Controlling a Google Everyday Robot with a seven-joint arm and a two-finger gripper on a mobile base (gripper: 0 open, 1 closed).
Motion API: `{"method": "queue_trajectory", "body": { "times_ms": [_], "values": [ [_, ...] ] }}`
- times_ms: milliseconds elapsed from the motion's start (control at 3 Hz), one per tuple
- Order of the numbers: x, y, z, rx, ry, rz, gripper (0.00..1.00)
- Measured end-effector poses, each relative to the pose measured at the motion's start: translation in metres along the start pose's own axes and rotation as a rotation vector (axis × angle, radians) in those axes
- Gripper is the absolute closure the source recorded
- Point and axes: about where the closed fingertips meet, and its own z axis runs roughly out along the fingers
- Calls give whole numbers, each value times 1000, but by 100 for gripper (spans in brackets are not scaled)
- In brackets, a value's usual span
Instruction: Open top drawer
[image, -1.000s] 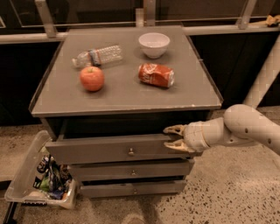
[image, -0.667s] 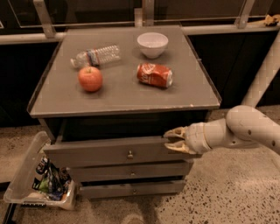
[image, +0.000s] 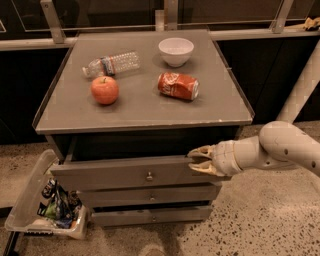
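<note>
The top drawer (image: 110, 175) is the widest grey front under the cabinet top, with a small brass knob (image: 149, 176) at its centre. It stands pulled out a little, with a dark gap behind its upper edge. My gripper (image: 196, 160) reaches in from the right at the drawer front's upper right corner. One finger lies above the front's top edge and one on its face, and the gripper is partly open at that edge. The white arm (image: 280, 150) stretches off to the right.
Two narrower grey drawer fronts (image: 150, 196) sit shut below. On the grey cabinet top (image: 150, 112) lie a red apple (image: 104, 90), a crushed red can (image: 178, 86), a white bowl (image: 176, 51) and a plastic bottle (image: 112, 64). A clear bin (image: 30, 200) of clutter stands at lower left.
The top drawer has slid out a little further toward me, with the gripper staying on its right upper edge. The things on top have not moved.
</note>
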Motion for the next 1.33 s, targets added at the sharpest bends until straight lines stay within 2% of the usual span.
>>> {"method": "queue_trajectory", "body": {
  "times_ms": [667, 1000, 1333],
  "values": [
    [-3, -1, -3, 0, 0, 0, 12],
    [8, 2, 0, -1, 7, 31, 0],
    [14, 9, 14, -26, 14, 42, 0]
  ]
}}
